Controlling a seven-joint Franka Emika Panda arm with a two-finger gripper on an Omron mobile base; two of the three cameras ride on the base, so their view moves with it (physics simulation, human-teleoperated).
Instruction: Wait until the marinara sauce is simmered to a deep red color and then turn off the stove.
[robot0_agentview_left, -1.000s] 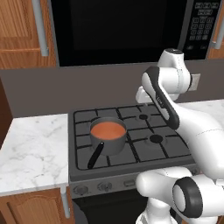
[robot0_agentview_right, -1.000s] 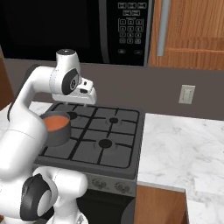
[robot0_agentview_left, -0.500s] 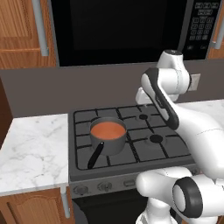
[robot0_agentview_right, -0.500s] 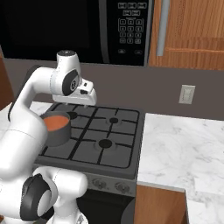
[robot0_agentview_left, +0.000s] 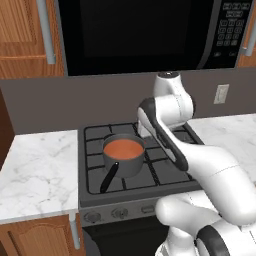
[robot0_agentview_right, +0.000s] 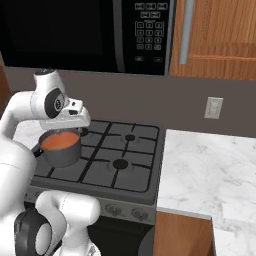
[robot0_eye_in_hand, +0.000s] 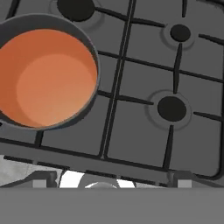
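The marinara sauce looked smooth and matt, an even orange-red liquid, inside a saucepan of dull dark grey metal. The stove beneath it had a matt dark grey top with black grates like cast iron. On either side of the stove, the counter was polished white marble with grey veins. Above the stove, the microwave was glossy black. The cabinets beside the microwave were warm-grained wood with brushed metal handles.

Camera set-up over the stove.
Both base views look forward and down from either rear side; the hand view looks closely down on the grates; all share the saucepan.
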